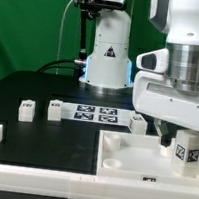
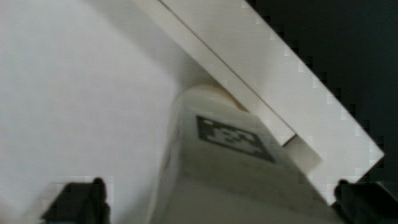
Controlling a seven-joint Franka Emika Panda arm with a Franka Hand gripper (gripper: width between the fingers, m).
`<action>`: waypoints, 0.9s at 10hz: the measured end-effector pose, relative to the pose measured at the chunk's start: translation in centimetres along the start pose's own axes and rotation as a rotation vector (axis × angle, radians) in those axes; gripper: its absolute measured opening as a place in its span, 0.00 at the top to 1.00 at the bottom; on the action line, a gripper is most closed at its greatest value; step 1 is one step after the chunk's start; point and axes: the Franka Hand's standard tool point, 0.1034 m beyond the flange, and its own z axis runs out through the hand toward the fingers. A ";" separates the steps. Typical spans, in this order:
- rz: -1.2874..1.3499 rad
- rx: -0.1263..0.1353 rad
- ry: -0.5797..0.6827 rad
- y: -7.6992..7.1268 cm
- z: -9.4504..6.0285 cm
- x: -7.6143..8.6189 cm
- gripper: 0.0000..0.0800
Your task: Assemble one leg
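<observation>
White leg (image 1: 187,151) | long axis vertical, upright at tabletop (image 1: 112,141) rim | fingers (image 2: 71,203) straddle it, clamping unclear

The leg (image 1: 189,152): small white block with a black-and-white square tag on one face, upright at the tabletop's (image 1: 111,141) corner, exterior view's right.

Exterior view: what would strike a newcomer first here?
The big white robot arm fills the exterior view's right, its gripper down over a small tagged leg at the white tabletop's corner. More loose legs stand by the marker board behind.
</observation>
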 end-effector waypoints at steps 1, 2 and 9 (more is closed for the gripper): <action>-0.159 0.001 0.001 0.0 -0.1 0.1 0.19; -0.288 0.001 0.002 0.1 -0.1 0.2 0.19; -0.948 -0.023 0.006 0.3 -0.1 -0.1 0.19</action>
